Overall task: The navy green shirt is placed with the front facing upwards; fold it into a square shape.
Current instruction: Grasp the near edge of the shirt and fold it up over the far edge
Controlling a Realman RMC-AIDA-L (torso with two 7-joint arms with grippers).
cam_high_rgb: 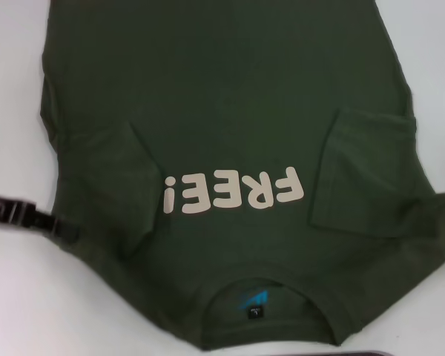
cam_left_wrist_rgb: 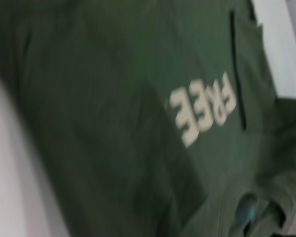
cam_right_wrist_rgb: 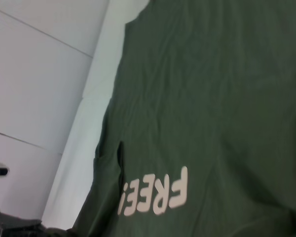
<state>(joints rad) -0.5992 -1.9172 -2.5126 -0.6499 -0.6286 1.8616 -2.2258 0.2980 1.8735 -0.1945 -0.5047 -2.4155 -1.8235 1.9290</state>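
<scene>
white table, navy green shirt front up w/ sleeves folded in, left gripper at edge, grip unclear

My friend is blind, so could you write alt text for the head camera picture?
A navy green shirt lies front up on a white table, both sleeves folded inward beside its cream "FREE!" lettering. The left hand sits at the shirt's edge.

Even overhead light, white table washed out near clipping. Head view soft. Left wrist view heavily motion-blurred, lettering smeared. Right wrist view sharper, fabric creases readable. Shirt dark, faint shadows at sleeve folds.
</scene>
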